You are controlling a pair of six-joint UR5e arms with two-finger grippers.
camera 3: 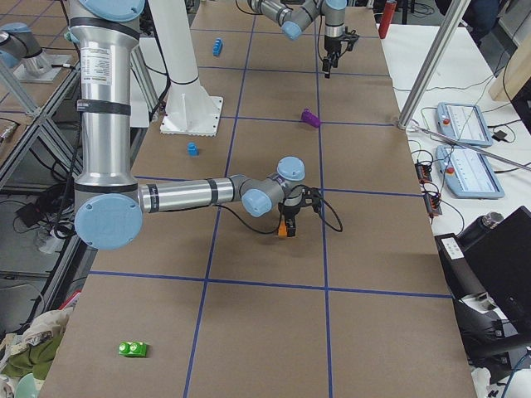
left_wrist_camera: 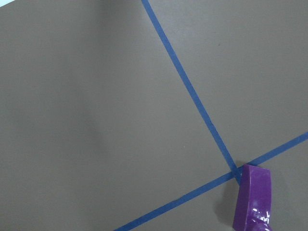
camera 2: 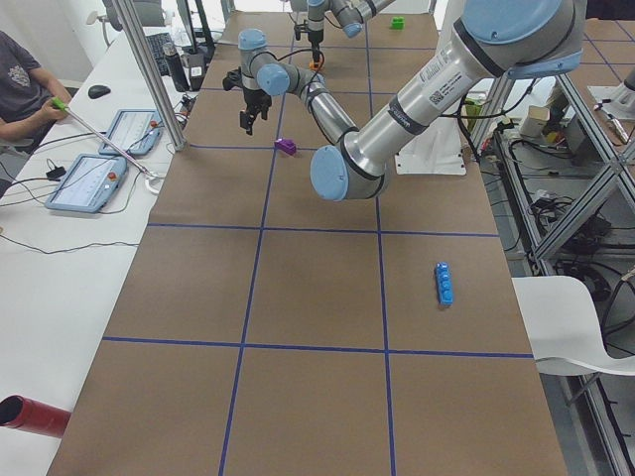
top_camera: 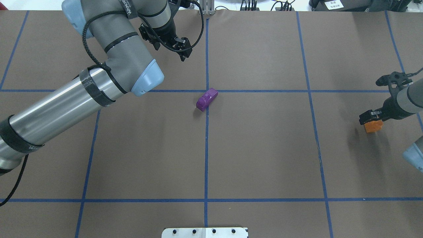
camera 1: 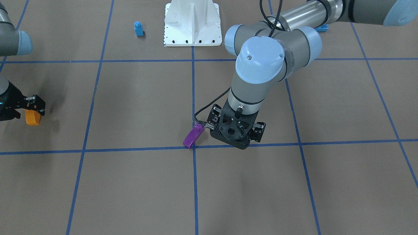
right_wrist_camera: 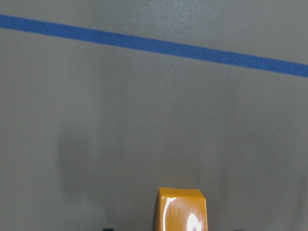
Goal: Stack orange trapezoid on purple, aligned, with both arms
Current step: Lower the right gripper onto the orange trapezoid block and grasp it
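The purple brick [camera 1: 193, 135] lies on its side at a crossing of blue tape lines near the table's middle; it also shows in the overhead view [top_camera: 207, 99] and at the bottom of the left wrist view [left_wrist_camera: 253, 199]. My left gripper [camera 1: 236, 132] hovers just beside it, toward the operators' side [top_camera: 168, 46], jaws spread and empty. My right gripper [camera 1: 32, 109] is closing around the orange trapezoid [camera 1: 33, 117] far off at the table's right side [top_camera: 373, 126], its jaws still wide open. The orange brick fills the bottom edge of the right wrist view [right_wrist_camera: 180, 209].
The white robot base plate [camera 1: 192, 23] stands at the robot's edge. A small blue one-stud brick [camera 1: 138, 28] stands near it. A long blue brick [camera 2: 445, 283] and a green brick [camera 3: 133, 349] lie toward the table ends. Pendants [camera 3: 465, 124] lie on the operators' side table.
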